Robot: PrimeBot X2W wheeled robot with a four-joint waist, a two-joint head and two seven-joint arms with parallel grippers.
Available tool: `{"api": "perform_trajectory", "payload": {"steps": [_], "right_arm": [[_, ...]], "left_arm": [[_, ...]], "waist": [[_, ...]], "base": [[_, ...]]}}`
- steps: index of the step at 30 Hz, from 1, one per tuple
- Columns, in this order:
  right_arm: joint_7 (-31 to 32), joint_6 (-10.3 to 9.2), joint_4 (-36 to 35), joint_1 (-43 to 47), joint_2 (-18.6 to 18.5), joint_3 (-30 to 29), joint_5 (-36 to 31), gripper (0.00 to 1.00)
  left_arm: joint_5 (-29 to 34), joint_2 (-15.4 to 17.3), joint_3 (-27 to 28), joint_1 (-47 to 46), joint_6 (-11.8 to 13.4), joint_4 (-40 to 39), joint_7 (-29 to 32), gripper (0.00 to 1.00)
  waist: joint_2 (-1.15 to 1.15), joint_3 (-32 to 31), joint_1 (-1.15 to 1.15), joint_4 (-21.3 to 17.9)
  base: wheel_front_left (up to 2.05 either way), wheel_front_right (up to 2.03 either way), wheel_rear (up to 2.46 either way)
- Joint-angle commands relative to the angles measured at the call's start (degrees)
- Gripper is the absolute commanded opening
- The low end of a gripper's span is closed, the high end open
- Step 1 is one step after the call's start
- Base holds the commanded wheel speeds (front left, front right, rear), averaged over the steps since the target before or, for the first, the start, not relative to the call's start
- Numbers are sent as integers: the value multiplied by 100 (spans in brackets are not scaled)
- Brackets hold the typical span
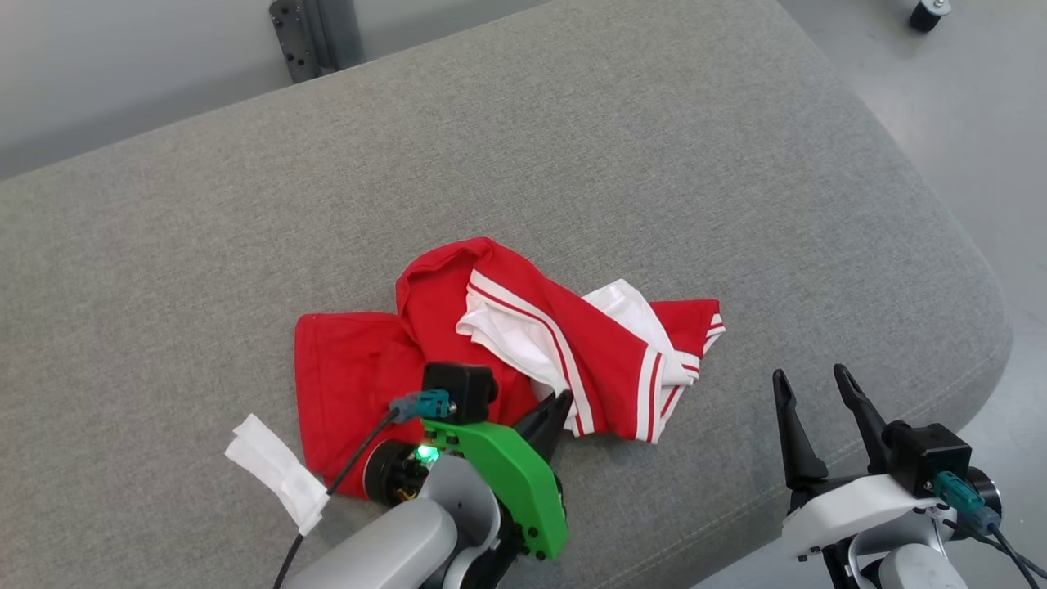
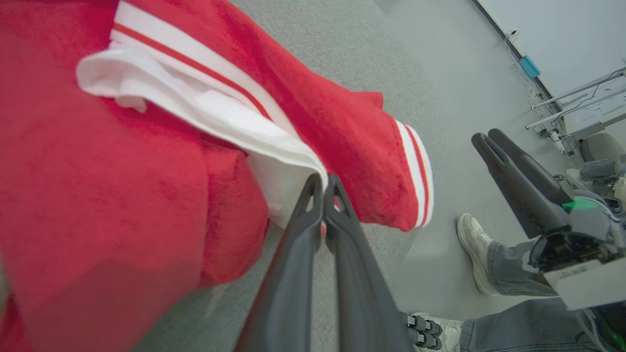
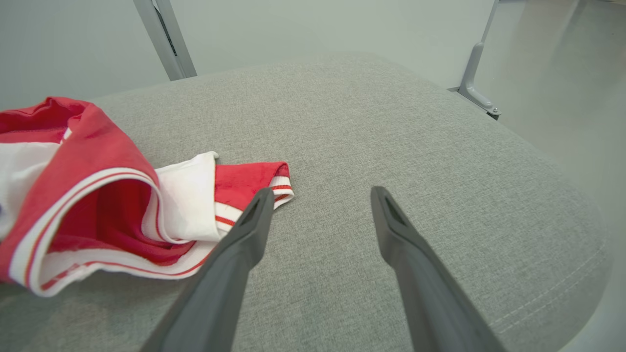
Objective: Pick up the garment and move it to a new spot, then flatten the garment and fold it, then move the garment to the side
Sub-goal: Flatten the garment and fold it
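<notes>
**Left jaws on the near edge; garment lay crosswise, cuff to your right**

Your left jaws were closed tight on the garment (image 1: 523, 343). Their fingertips (image 2: 313, 193) pinched a white-and-red fold at its near edge, roughly midway along it. The cloth lay crumpled on the grey padded surface (image 1: 572, 147), close to the edge nearest you and a little left of centre in the head view.

Its long axis ran across you, left to right. A flatter red panel (image 1: 352, 376) lay at your left end, a bunched hump of red and white sat in the middle, and a striped cuff (image 1: 710, 323) pointed off to your right. So the grip sat on the long side, not at an end. I judged that a lift from there would let both ends hang and drag.

Your right jaws stood wide apart with nothing between them, over the surface near its front right edge. The cuff lay just to their left and a little farther from you, not touching them. That made the right arm the nearer one for the cuffed end, while the red panel's outer corner lay on the side of your left arm, whose jaws were taken up with the fold
</notes>
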Motion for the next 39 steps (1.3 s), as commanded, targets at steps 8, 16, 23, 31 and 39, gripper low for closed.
{"api": "perform_trajectory", "payload": {"steps": [8, 16, 23, 31, 39], "right_arm": [[-17, 0, 35, 38, -3, -36, 0, 100], [-17, 0, 76, -41, -4, 28, -64, 100], [-17, 0, 94, -43, -3, 63, -99, 100], [-17, 0, 124, -52, -3, 107, -82, 100], [-17, 0, 151, -85, -4, 176, -10, 100]], "left_arm": [[-1034, -394, 1396, -418, -306, -541, -514, 0], [-1337, -274, 2550, -1528, -210, -464, -672, 0], [-1417, 52, 3103, -2445, -189, -62, -458, 0], [-1260, 587, 3503, -3548, -119, 482, -245, 0], [-1015, 629, 3434, -4342, -270, 960, -179, 0]], "waist": [[0, -89, 0, 30], [0, -214, 0, 95], [0, -280, 0, 46], [0, -303, 0, -93], [0, -302, 0, -205]], "base": [[0, 0, 0], [0, 0, 0], [0, 0, 0], [0, 0, 0], [0, 0, 0]]}}
